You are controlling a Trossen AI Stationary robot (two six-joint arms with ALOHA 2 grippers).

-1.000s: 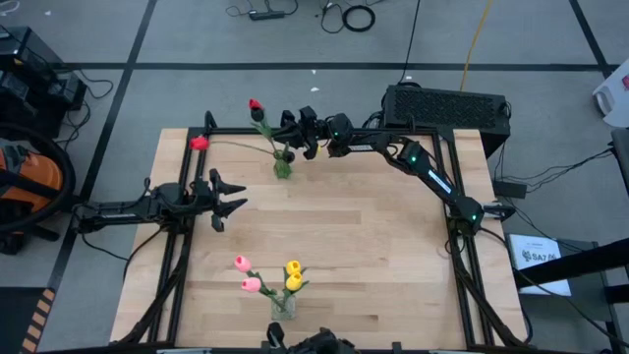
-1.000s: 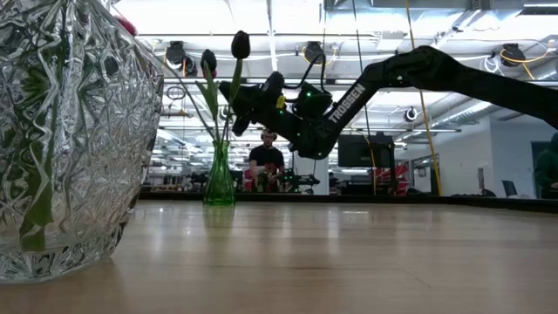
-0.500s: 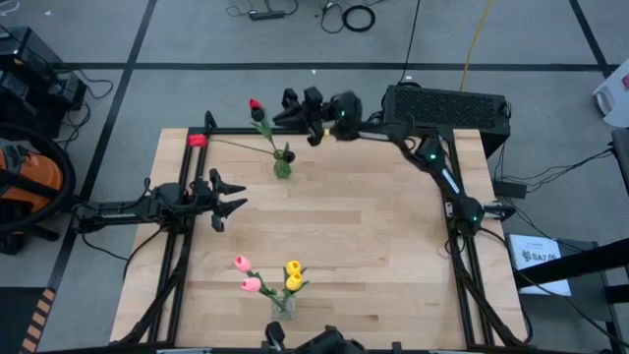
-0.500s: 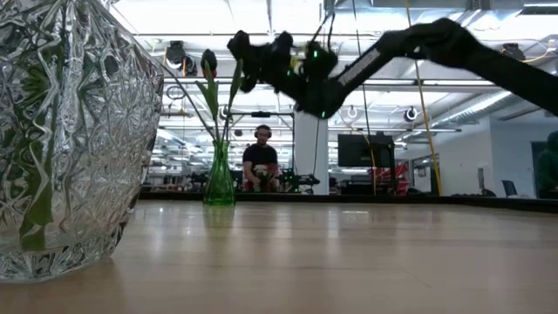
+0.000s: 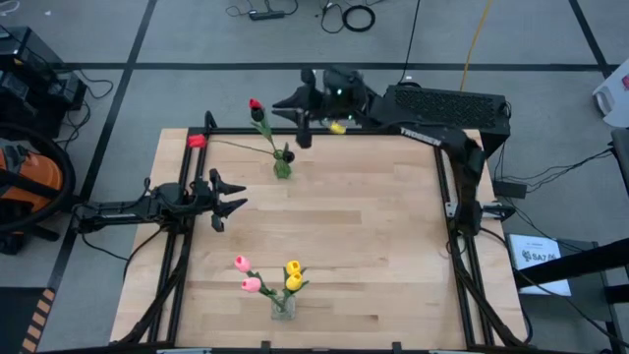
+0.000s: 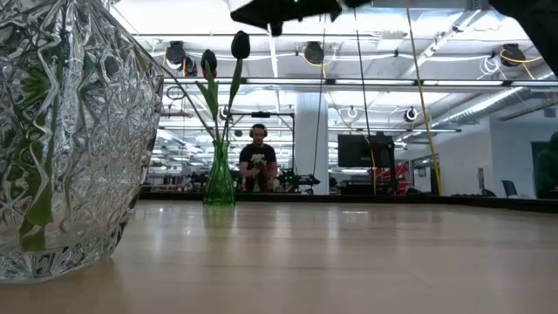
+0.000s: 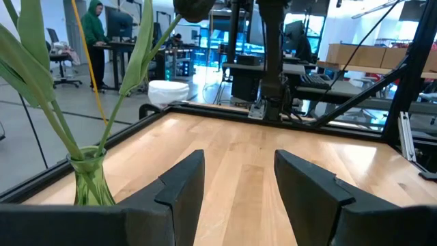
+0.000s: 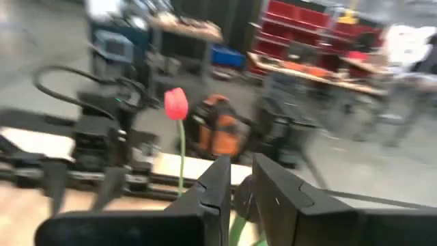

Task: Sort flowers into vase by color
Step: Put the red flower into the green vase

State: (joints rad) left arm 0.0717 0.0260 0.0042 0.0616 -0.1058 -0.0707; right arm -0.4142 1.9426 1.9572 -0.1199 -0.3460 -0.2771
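My right gripper hangs high over the table's far edge, pointing level toward the left. It is nearly shut on nothing; a yellow spot on the arm shows under the wrist. Below it a slim green vase holds two red flowers and two dark ones by their stems. At the near edge a cut-glass vase holds pink and yellow flowers. My left gripper waits open at the left. My right gripper has a small empty gap between its two fingers, which lie level.
A black metal frame runs along the table's edges. A dark box stands behind the far right corner. Bare wood lies between the two vases. A person sits far behind the table.
My right gripper has risen from beside the green vase's flowers to well above them and drawn toward the far edge. It has tipped from slanting down to level and has rolled. No flower has gone up with it. The red and dark flowers have stayed in the vase.
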